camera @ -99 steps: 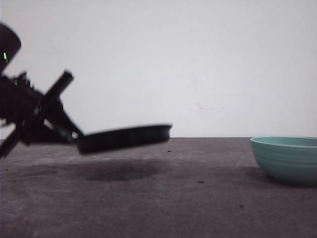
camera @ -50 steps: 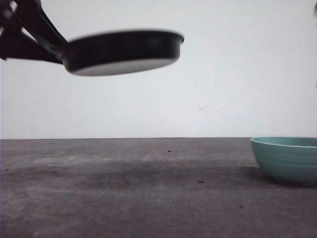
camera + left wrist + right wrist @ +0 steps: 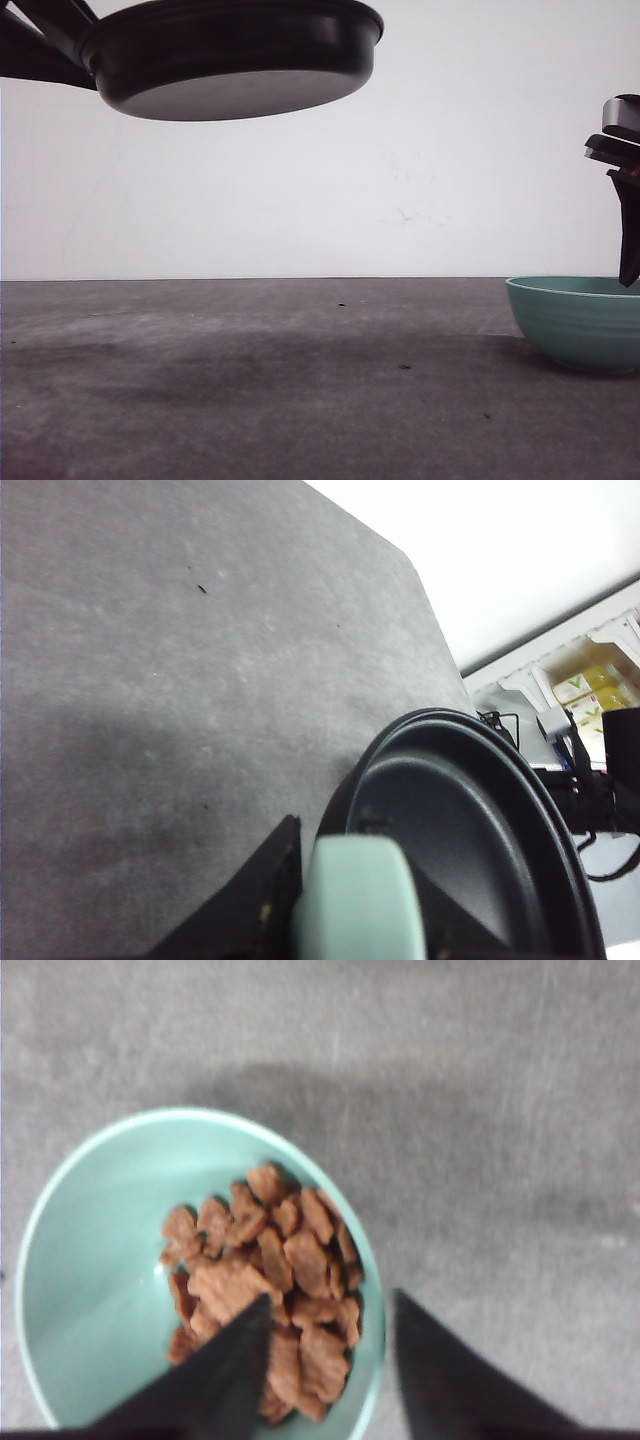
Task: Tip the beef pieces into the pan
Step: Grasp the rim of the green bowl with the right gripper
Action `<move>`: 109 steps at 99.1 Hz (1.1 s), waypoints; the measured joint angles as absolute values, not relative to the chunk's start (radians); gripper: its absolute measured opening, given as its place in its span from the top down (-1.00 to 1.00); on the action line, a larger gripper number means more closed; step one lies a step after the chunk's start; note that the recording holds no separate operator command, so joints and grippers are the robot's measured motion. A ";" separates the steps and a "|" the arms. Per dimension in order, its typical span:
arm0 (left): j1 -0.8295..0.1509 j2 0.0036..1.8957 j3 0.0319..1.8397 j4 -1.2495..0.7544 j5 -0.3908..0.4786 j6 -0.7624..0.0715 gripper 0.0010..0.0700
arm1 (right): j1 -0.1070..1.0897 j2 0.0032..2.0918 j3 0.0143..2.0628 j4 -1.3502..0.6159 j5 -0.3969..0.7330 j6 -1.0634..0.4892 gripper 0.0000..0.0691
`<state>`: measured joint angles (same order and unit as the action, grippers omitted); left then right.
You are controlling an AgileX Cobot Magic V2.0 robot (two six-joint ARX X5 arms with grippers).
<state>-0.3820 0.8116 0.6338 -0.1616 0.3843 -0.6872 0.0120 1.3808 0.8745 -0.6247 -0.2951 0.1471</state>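
Now the counter (image 3: 300, 400) is bare btwn the arms. Pan (image 3: 235, 60) is held high, left pincer (image 3: 345, 900) clenched on its mint handle (image 3: 355, 900). Teal bowl (image 3: 90, 1260) sits under the right pincer (image 3: 325, 1360), jaws apart astride its rim, beef pieces (image 3: 270, 1280) heaped inside, not yet poured. Step: reaching for bowl. Next, I judge: clamp rim, lift, tip over pan.

Plain white wall (image 3: 450, 150) behind, unmarked but for faint scuffs. Dark grey, matte table surface (image 3: 300, 380) in front of it, speckled with a few tiny dark crumbs and softly shadowed. Even, diffuse light throughout. Past the table's edge, white shelving (image 3: 585, 660) with yellowish boxes and some dark cables (image 3: 605, 855).
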 joint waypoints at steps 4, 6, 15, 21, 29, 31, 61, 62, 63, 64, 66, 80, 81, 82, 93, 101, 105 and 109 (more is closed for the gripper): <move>-0.386 0.812 0.634 -0.162 0.384 -0.680 0.88 | 0.012 1.381 0.875 -0.617 -0.295 0.147 0.50; -0.388 0.812 0.634 -0.162 0.384 -0.679 0.88 | 0.012 1.381 0.875 -0.614 -0.295 0.147 0.54; -0.392 0.812 0.634 -0.162 0.384 -0.672 0.88 | 0.008 1.381 0.875 -0.613 -0.294 0.147 0.78; -0.394 0.812 0.634 -0.162 0.384 -0.670 0.88 | 0.006 1.382 0.875 -0.613 -0.294 0.147 0.87; -0.395 0.812 0.634 -0.162 0.384 -0.669 0.88 | 0.005 1.391 0.875 -0.612 -0.294 0.147 0.91; -0.395 0.812 0.634 -0.162 0.384 -0.669 0.88 | 0.005 1.395 0.875 -0.612 -0.294 0.147 0.92; -0.395 0.812 0.634 -0.162 0.384 -0.669 0.88 | 0.005 1.449 0.875 -0.609 -0.308 0.147 0.93; -0.395 0.812 0.634 -0.162 0.384 -0.669 0.88 | 0.005 1.451 0.875 -0.609 -0.310 0.147 0.93; -0.395 0.812 0.634 -0.162 0.384 -0.669 0.88 | 0.005 1.452 0.875 -0.609 -0.311 0.147 0.93; -0.395 0.812 0.634 -0.162 0.384 -0.669 0.88 | 0.005 1.454 0.875 -0.609 -0.312 0.147 0.93; -0.395 0.812 0.634 -0.162 0.384 -0.669 0.88 | 0.005 1.457 0.875 -0.609 -0.313 0.147 0.93; -0.395 0.812 0.634 -0.162 0.384 -0.669 0.88 | 0.005 1.473 0.875 -0.608 -0.317 0.147 0.93; -0.395 0.812 0.634 -0.162 0.384 -0.669 0.88 | 0.005 1.474 0.875 -0.608 -0.318 0.147 0.93; -0.395 0.812 0.634 -0.162 0.384 -0.669 0.88 | 0.005 1.474 0.875 -0.608 -0.318 0.147 0.93; -0.395 0.812 0.634 -0.162 0.384 -0.669 0.88 | 0.005 1.482 0.875 -0.603 -0.319 0.147 0.93; -0.398 0.812 0.634 -0.170 0.384 -0.669 0.88 | 0.005 1.487 0.875 -0.596 -0.317 0.147 0.95; -0.402 0.812 0.634 -0.183 0.384 -0.669 0.88 | 0.005 1.487 0.875 -0.592 -0.318 0.147 0.95; -0.405 0.813 0.634 -0.198 0.384 -0.669 0.88 | 0.005 1.487 0.875 -0.590 -0.324 0.147 0.95</move>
<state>-0.4046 0.8131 0.6338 -0.1982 0.3840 -0.6689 0.0048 1.4872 0.8745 -0.5900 -0.3241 0.1471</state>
